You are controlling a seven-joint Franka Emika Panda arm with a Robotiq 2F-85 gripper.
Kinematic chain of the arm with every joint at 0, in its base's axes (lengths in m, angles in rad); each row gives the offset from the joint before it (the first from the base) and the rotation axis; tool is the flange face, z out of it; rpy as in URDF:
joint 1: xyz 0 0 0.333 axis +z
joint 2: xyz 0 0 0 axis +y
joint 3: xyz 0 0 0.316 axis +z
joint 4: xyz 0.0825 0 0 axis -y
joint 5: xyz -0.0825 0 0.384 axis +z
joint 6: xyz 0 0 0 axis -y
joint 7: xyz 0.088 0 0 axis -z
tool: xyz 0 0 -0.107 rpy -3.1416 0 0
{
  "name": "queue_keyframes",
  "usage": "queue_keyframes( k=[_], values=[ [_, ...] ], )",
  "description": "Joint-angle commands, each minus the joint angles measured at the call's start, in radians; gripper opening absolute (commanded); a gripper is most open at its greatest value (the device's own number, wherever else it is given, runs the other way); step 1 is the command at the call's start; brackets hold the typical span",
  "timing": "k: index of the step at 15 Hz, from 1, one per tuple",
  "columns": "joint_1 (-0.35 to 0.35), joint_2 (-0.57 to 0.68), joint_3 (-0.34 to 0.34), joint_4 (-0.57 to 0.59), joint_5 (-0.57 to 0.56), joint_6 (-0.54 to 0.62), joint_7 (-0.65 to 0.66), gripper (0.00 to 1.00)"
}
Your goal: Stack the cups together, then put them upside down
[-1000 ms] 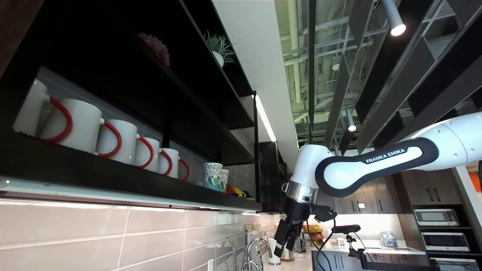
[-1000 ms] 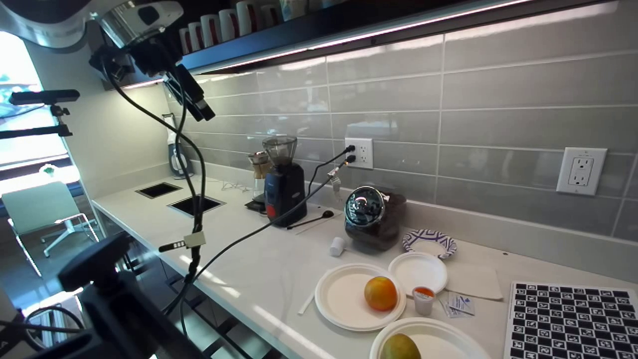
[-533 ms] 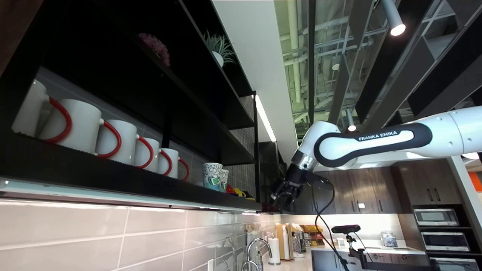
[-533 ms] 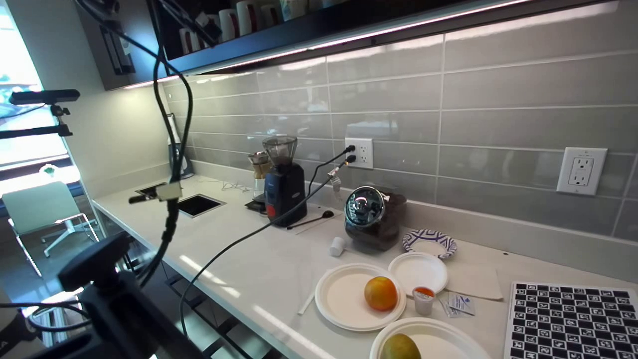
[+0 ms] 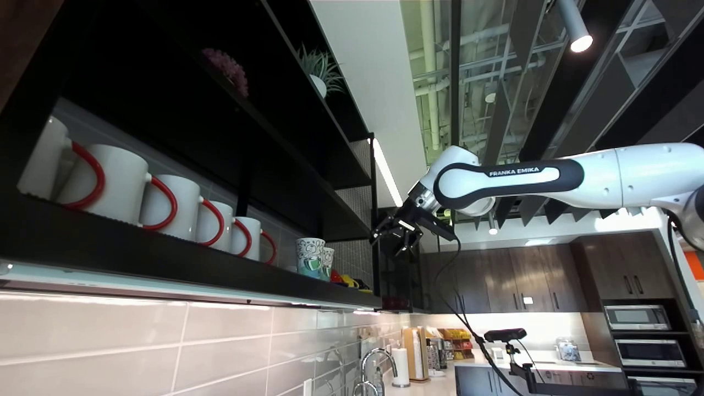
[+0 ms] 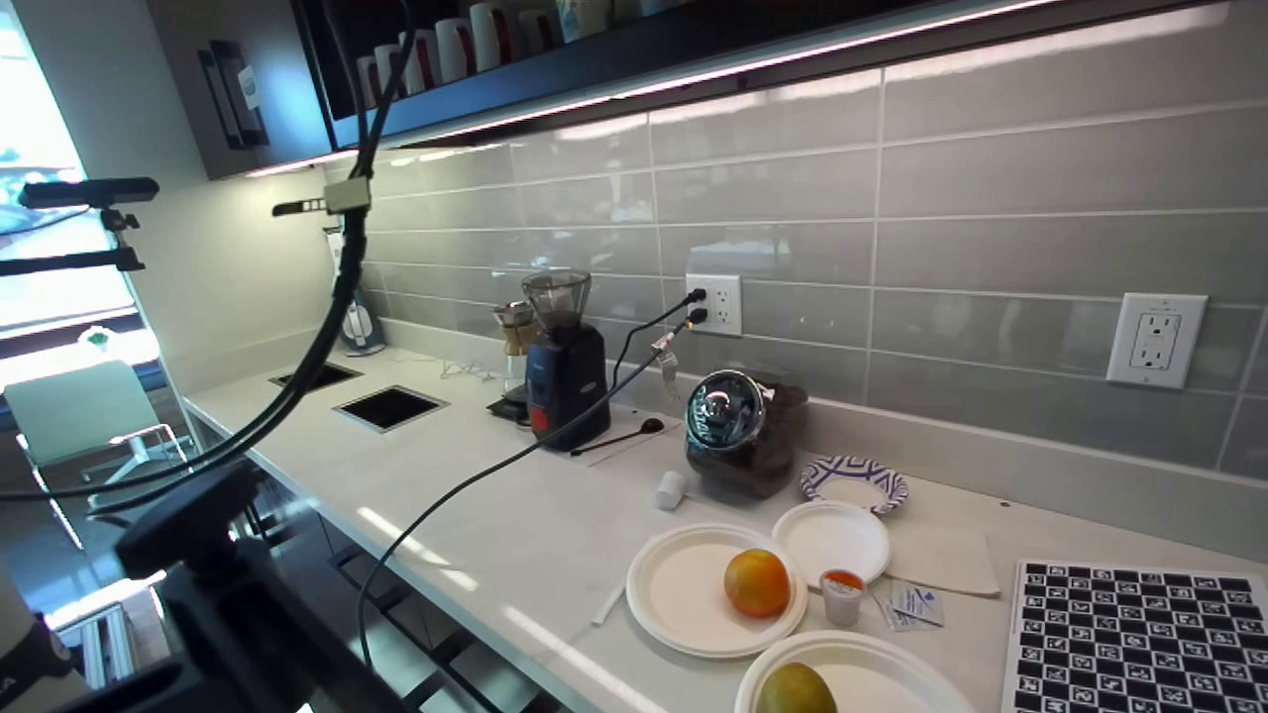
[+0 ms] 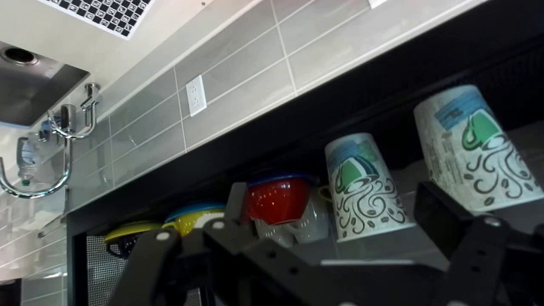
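Note:
Two pale paper cups with teal-green patterning stand upright, mouths up, side by side on the dark shelf. In an exterior view the nearer cup (image 5: 309,257) partly hides the farther cup (image 5: 327,261). The wrist picture is upside down; it shows a smaller-looking cup (image 7: 367,187) between my fingers' lines of sight and a larger-looking cup (image 7: 476,148) beyond the right finger. My gripper (image 5: 391,242) is open and empty, in front of the shelf's far end, apart from the cups. Its open fingers also show in the wrist view (image 7: 338,204).
White mugs with red handles (image 5: 117,181) line the same shelf (image 5: 220,273). A red cup (image 7: 278,199) and yellow cups (image 7: 191,219) sit beside the paper cups. An upper shelf (image 5: 286,159) and dark post (image 5: 376,258) frame the opening. A coffee grinder (image 6: 567,381) stands on the counter below.
The arm has risen from low near the faucet to above shelf level, and the gripper has tipped toward the shelf. In an exterior view the arm has left the frame; only its cables show.

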State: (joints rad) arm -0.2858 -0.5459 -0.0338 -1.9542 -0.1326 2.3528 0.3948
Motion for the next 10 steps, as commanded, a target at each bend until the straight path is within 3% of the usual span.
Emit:
queue_keyframes(
  k=[1, 2, 10],
  values=[
    [-0.024, 0.131, 0.017, 0.167, -0.02, -0.053, 0.052, 1.0],
    [-0.004, 0.064, 0.0, 0.081, -0.008, -0.01, 0.024, 1.0],
    [-0.024, 0.157, -0.013, 0.189, -0.017, -0.025, 0.069, 1.0]
  ],
)
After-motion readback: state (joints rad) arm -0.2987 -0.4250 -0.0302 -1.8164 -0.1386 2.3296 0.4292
